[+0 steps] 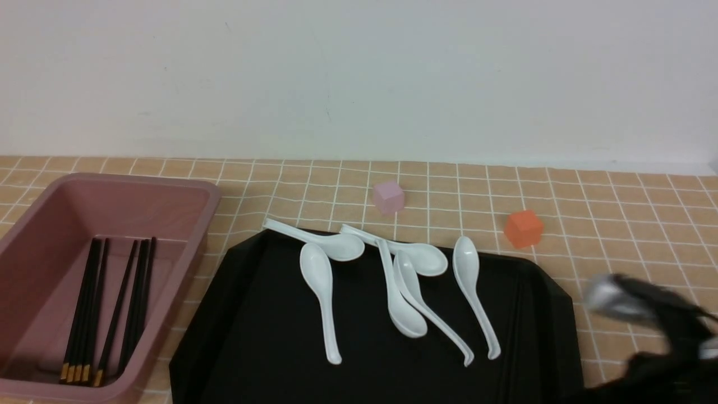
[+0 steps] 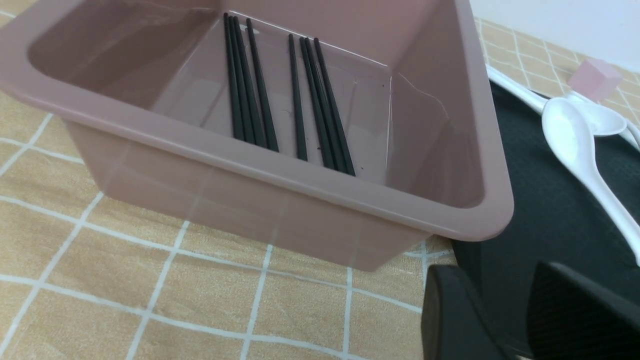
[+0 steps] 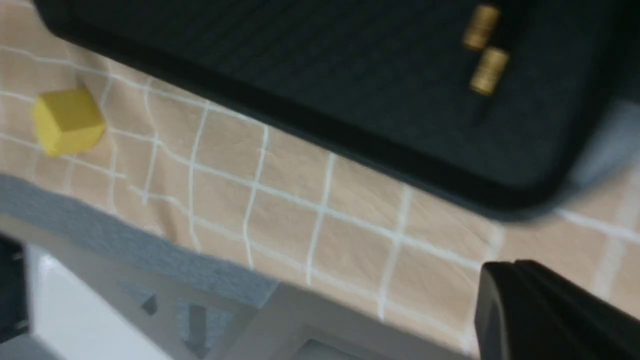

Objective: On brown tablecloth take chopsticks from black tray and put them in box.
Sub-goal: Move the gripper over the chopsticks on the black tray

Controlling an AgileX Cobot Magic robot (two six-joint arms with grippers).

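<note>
The pink box (image 1: 112, 193) stands at the left on the brown tablecloth (image 1: 617, 202). Several black chopsticks (image 1: 106, 314) with gold ends lie in it, also shown in the left wrist view (image 2: 300, 100). The black tray (image 1: 269, 314) lies in the middle. In the right wrist view two more chopsticks (image 3: 482, 55) lie on the tray (image 3: 300, 55), only their gold bands clear. My left gripper (image 2: 505, 320) is open and empty, low beside the box's near corner (image 2: 350, 195). My right gripper (image 3: 517, 267) looks shut and empty, over the cloth off the tray's right edge, blurred in the front view (image 1: 617, 297).
Several white soup spoons (image 1: 320, 280) lie across the tray's far half. A small pink cube (image 1: 388, 196) and an orange cube (image 1: 523, 228) sit behind the tray. A yellow cube (image 3: 67, 120) sits near the table's edge (image 3: 125, 240) by the right arm.
</note>
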